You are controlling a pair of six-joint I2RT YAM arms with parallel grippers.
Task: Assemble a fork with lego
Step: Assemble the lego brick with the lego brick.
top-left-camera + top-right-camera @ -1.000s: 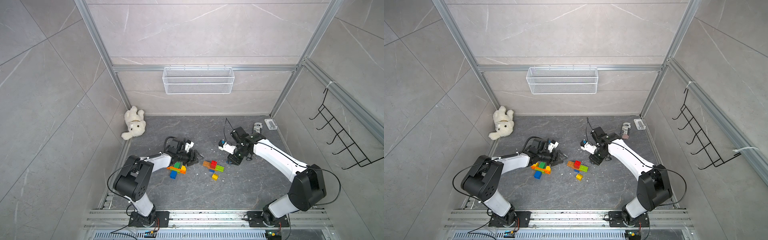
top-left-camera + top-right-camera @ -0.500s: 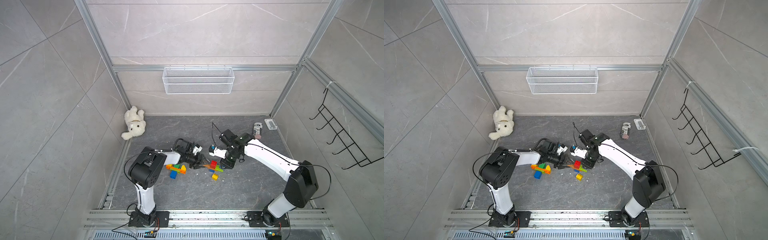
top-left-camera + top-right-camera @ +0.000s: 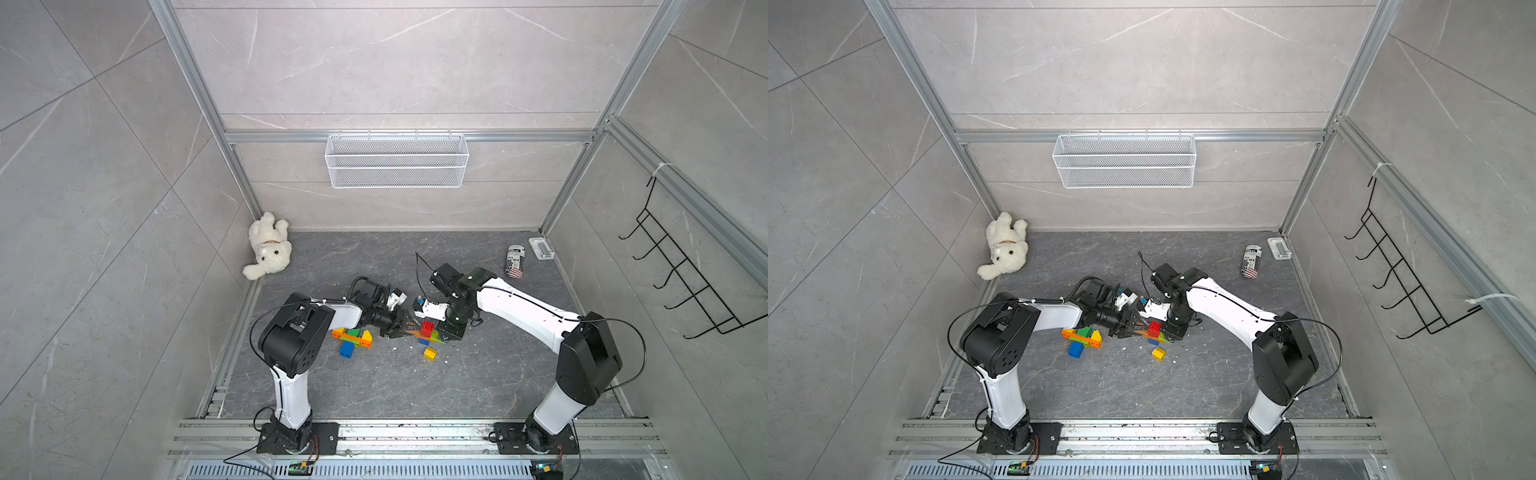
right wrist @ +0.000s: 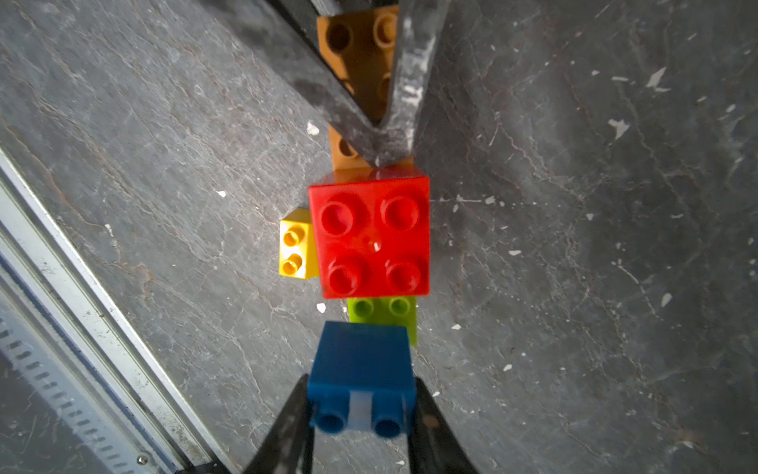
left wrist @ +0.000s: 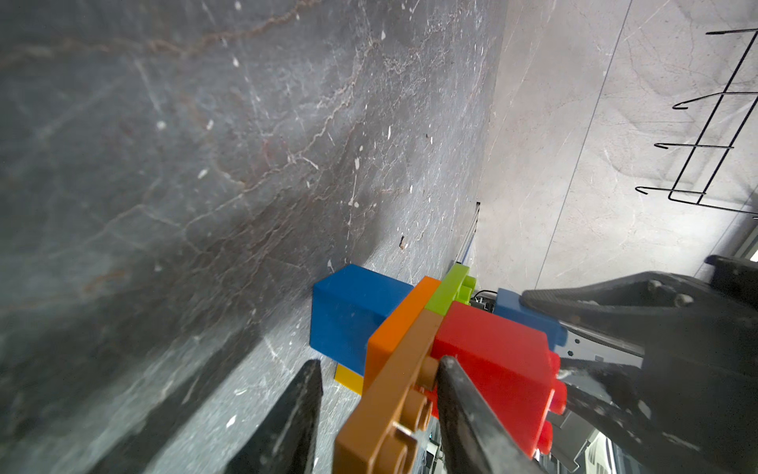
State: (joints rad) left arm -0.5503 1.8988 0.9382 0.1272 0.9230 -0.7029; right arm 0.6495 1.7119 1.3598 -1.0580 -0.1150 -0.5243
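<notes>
Wire basket [image 3: 397, 166] on wall [image 3: 395, 212], blue lego brick [image 4: 361, 361] in right claw [image 4: 361, 390]

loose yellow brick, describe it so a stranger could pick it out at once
On the dark floor, find the red brick in the middle. Just nearer the front rail sits the yellow brick, square, alone, touching nothing; the other yellow piece is sloped and joined to an orange brick.
</notes>
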